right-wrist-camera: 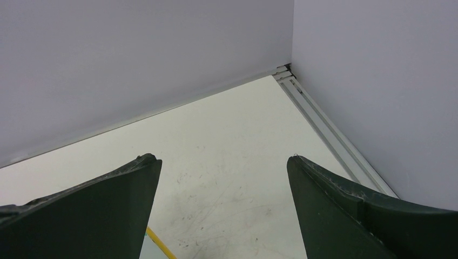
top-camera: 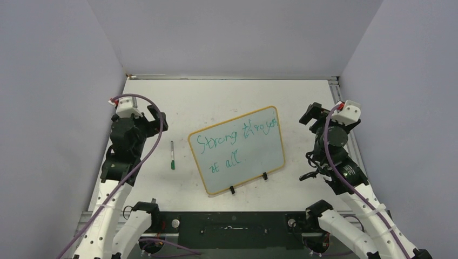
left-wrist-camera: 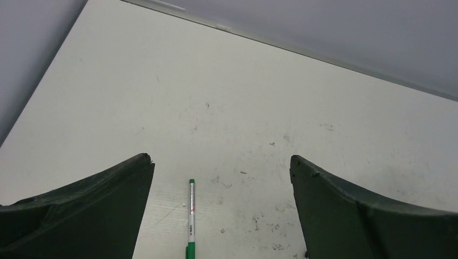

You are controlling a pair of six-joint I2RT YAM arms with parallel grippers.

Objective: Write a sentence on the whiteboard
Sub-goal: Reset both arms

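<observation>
The whiteboard (top-camera: 259, 162) lies tilted at the table's middle, yellow-framed, with two black clips on its near edge. The sentence (top-camera: 236, 135) is in green marker in two lines, reading about "Strong through it all". A green-capped marker (top-camera: 172, 155) lies left of the board, also in the left wrist view (left-wrist-camera: 190, 216). My left gripper (top-camera: 156, 120) is open and empty, raised above the table left of the marker. My right gripper (top-camera: 310, 115) is open and empty, right of the board. A bit of the board's yellow frame (right-wrist-camera: 159, 244) shows in the right wrist view.
Grey walls enclose the table on three sides. A metal rail (right-wrist-camera: 332, 135) runs along the table's right edge to the far right corner. The table (top-camera: 216, 102) beyond the board is bare white with scuffs.
</observation>
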